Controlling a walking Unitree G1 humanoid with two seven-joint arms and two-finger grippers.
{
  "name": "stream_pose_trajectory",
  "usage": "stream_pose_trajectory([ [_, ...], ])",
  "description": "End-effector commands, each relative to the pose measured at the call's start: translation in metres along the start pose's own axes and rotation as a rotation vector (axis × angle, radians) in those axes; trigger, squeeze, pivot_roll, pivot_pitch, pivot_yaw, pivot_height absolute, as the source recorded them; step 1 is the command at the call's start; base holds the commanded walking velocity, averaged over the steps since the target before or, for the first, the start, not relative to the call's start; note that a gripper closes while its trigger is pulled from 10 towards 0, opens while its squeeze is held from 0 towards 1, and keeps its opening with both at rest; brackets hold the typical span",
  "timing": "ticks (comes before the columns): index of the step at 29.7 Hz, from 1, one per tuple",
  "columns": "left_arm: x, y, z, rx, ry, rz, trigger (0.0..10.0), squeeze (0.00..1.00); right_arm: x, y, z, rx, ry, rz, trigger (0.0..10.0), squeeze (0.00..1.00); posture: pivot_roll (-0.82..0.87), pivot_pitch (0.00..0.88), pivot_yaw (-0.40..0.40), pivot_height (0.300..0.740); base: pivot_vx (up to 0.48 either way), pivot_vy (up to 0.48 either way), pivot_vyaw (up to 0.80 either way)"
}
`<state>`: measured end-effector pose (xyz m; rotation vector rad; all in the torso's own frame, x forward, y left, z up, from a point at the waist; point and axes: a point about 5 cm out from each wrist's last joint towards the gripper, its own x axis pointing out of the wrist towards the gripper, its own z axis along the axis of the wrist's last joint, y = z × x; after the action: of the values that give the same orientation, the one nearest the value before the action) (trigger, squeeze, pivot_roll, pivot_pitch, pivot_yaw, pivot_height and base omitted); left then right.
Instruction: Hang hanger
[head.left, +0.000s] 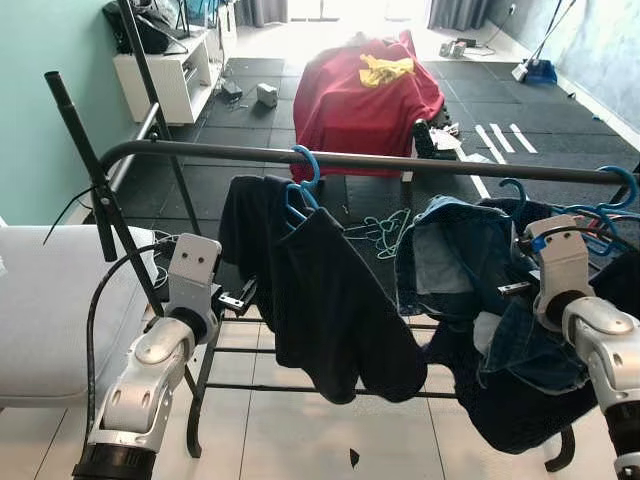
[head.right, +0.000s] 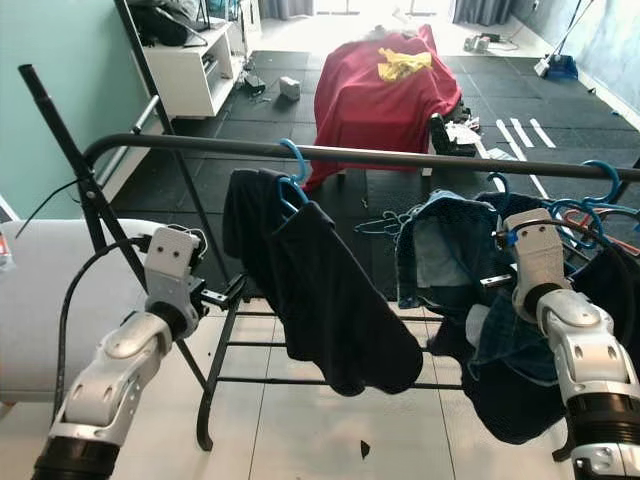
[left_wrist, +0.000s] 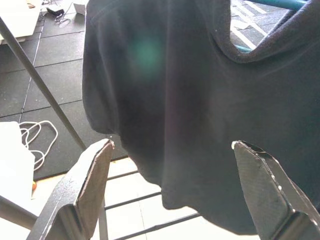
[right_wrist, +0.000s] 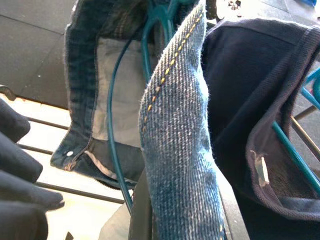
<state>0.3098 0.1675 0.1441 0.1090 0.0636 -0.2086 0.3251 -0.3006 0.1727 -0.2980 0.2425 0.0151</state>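
My right gripper (right_wrist: 180, 210) is pinching a fold of the blue jeans (head.left: 470, 270). The jeans sit on a teal hanger (right_wrist: 120, 125). Its hook points up, toward the rail (head.left: 400, 162). The rail is just above my right gripper and runs side to side, so I think the hook has to go up and over it.

My left gripper (left_wrist: 175, 195) is spread wide and holds nothing. The dark shirt (head.left: 320, 300) hangs right in front of it, already hooked on the rail by a blue hanger (head.left: 303, 175).

My right arm is nearer the jeans.
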Motion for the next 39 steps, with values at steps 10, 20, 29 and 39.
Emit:
stream_pose_trajectory([
  [10,-0.009,0.004,-0.001,0.027,-0.003,0.016,10.0,0.0,-0.027,0.068,0.045,-0.15,-0.195,0.595,10.0,0.0,-0.05,0.143,-0.01,0.74,0.0,0.0,0.0],
  [20,-0.017,0.005,-0.006,0.044,0.013,0.007,10.0,0.0,-0.037,0.069,0.058,-0.2,-0.23,0.666,10.0,0.0,-0.05,0.147,-0.011,0.74,0.0,0.0,0.0],
  [29,-0.019,0.005,-0.005,0.042,0.006,0.0,10.0,0.0,-0.025,0.034,0.085,-0.145,-0.332,0.376,10.0,0.0,-0.04,0.145,-0.012,0.74,0.0,0.0,0.0],
  [39,-0.019,0.004,-0.006,0.044,0.008,-0.011,10.0,0.0,-0.035,0.013,0.097,-0.145,-0.367,0.261,10.0,0.0,-0.04,0.146,-0.005,0.74,0.0,0.0,0.0],
])
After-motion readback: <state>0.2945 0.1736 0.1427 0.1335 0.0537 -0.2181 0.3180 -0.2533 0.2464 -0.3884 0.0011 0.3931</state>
